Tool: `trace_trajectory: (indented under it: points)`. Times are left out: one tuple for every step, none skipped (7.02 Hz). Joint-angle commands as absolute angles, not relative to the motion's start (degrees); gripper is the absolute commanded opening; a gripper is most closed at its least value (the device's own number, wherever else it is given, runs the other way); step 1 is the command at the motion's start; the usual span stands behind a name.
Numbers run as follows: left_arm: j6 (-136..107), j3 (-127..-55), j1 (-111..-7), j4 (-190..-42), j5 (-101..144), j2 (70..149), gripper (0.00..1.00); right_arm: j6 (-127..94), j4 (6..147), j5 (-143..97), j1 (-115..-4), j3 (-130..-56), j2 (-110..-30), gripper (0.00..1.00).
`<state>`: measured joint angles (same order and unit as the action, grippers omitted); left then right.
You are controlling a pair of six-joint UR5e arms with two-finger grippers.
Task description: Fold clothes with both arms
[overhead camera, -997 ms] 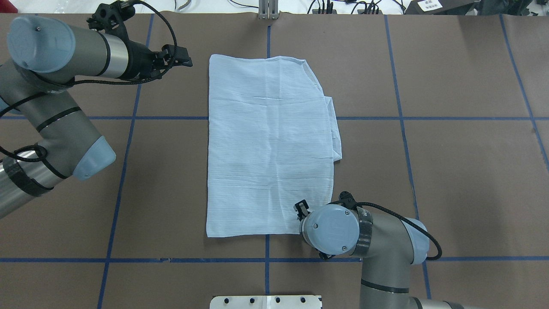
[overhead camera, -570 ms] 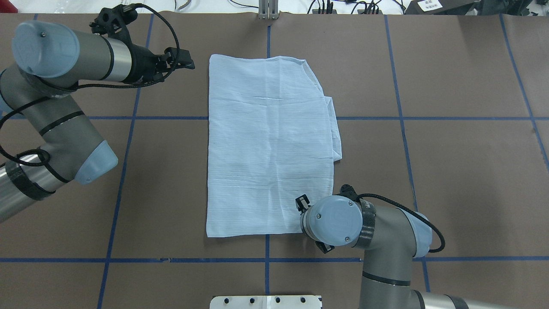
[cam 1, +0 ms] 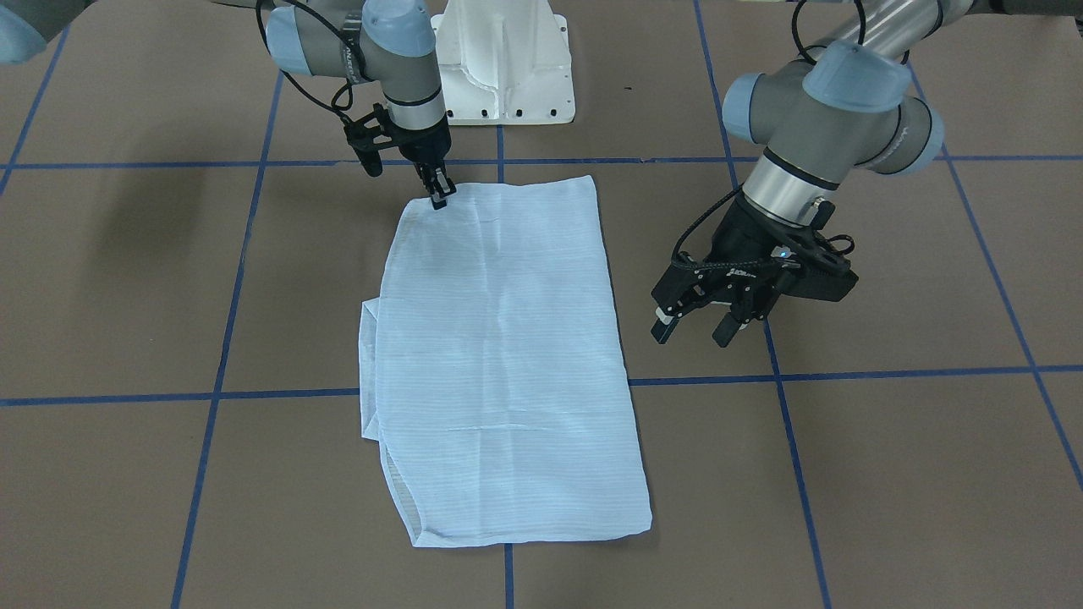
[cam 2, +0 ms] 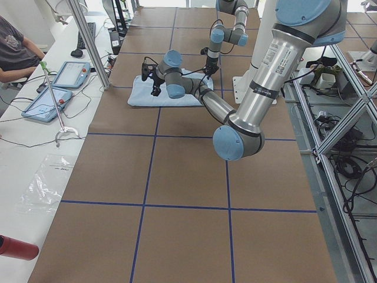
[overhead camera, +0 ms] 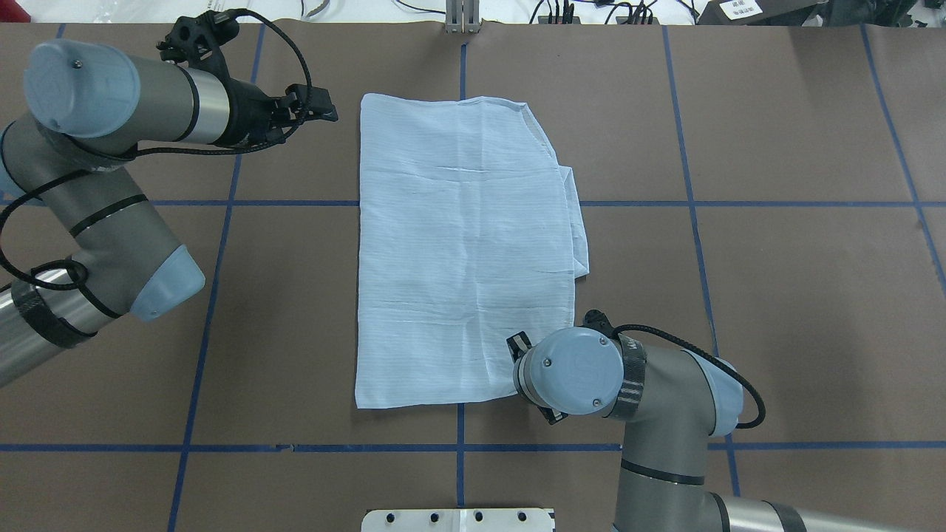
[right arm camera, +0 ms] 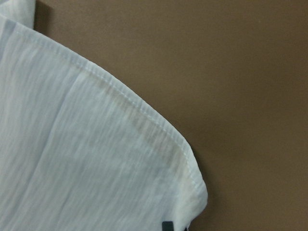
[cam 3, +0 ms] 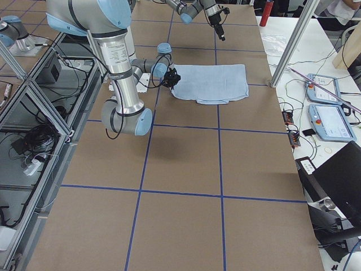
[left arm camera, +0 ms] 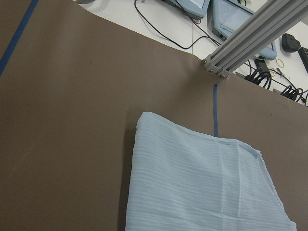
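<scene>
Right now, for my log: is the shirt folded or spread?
Folded: the shirt is a rectangle, no sleeves showing, a lower layer peeking out.

One shirt (overhead camera: 465, 251). Two arms: left arm (overhead camera: 111, 214) off the shirt's left side, right arm (overhead camera: 650, 414) at its near right corner. Two grippers: left gripper (cam 1: 698, 326), right gripper (cam 1: 438, 196). One white base (cam 1: 503, 68) on the shirt's robot side. Two tablets (cam 3: 322, 88) beyond the shirt's far edge.

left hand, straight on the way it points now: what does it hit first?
Likely the shirt, near its far left corner. The left hand tilts down, so it may touch bare table just short. Depth unclear.
</scene>
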<state>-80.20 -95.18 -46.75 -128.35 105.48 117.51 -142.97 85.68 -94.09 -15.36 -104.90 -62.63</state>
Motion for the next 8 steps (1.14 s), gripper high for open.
trace_trajectory:
  points:
    - [-86.5,-96.4,-43.1,-128.3,104.9,117.5,1.00,-143.0,86.2,-94.5,-15.8,-105.9,-62.6,0.00]
    - [-94.9,-98.9,-38.1,-128.1,103.0,117.0,1.00,-143.0,86.3,-95.4,-15.9,-107.4,-63.0,0.00]
    - [-103.0,-103.7,-29.8,-128.1,98.0,111.8,1.00,-143.0,86.3,-95.6,-16.1,-108.4,-63.5,0.00]
    - [-108.2,-108.0,-22.5,-125.4,93.9,108.3,1.00,-143.0,86.3,-95.7,-16.1,-108.7,-63.5,0.00]
    - [-113.4,-108.3,-16.8,-122.5,89.9,107.8,1.00,-143.0,86.3,-95.7,-16.2,-109.1,-63.7,0.00]
    - [-114.3,-108.3,-14.0,-119.1,88.1,107.8,1.00,-143.0,86.2,-95.7,-16.1,-109.5,-64.1,0.00]
    - [-116.2,-108.0,-12.1,-117.9,87.8,107.7,1.00,-143.0,86.2,-95.7,-16.0,-109.7,-64.0,0.00]
    - [-116.4,-107.8,-10.9,-117.7,87.6,106.7,0.99,-142.9,86.2,-95.8,-15.9,-109.6,-63.8,0.00]
